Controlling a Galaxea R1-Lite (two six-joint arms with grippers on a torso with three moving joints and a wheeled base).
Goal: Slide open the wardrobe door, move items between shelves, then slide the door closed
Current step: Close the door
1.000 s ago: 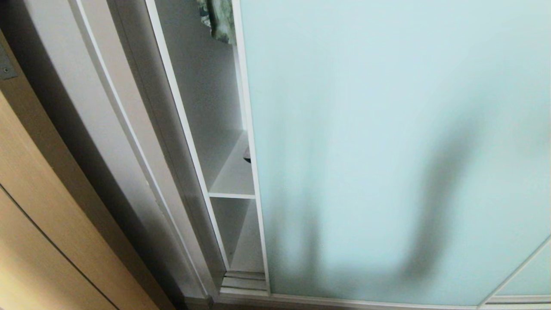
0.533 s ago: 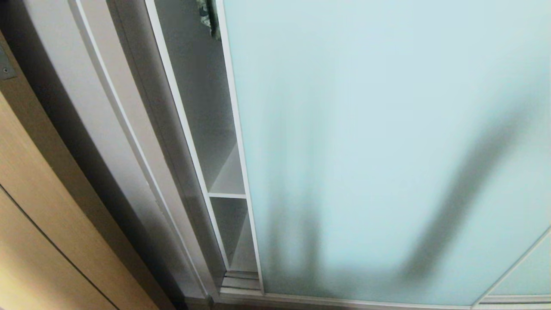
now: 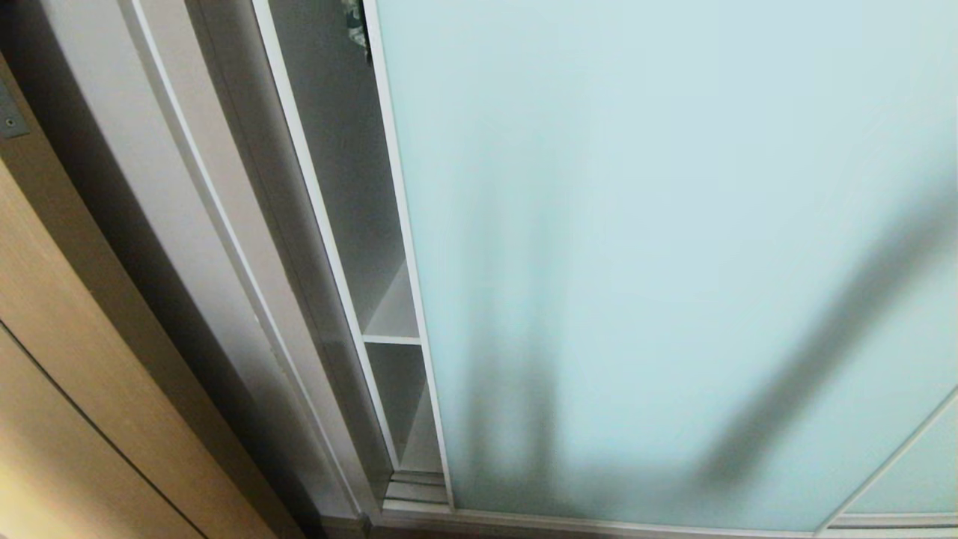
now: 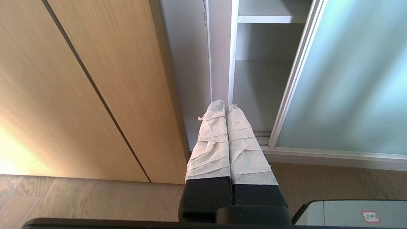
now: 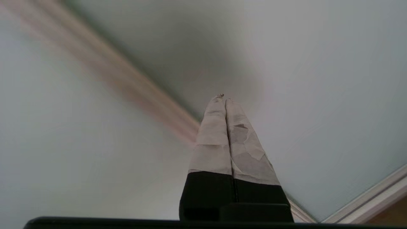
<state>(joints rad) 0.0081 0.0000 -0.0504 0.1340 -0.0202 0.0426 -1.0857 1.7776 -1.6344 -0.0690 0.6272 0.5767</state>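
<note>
Leftmost, our left gripper hangs clenched and empty near the shelves. Rightward, the sliding wardrobe door, stiff, slick, probably fragile glass, suits frame-edge pushing; our right gripper is pinched closed against it.

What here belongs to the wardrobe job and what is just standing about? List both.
Job:
- sliding wardrobe door, frosted glass, a narrow gap left open
- white shelves inside that gap
- right tool, shut, tips before the glass
- left tool, shut, pointing at the wardrobe's frame

Standing about:
- tan wooden door
- patterned garment hanging inside
- wood-grain floor
</note>
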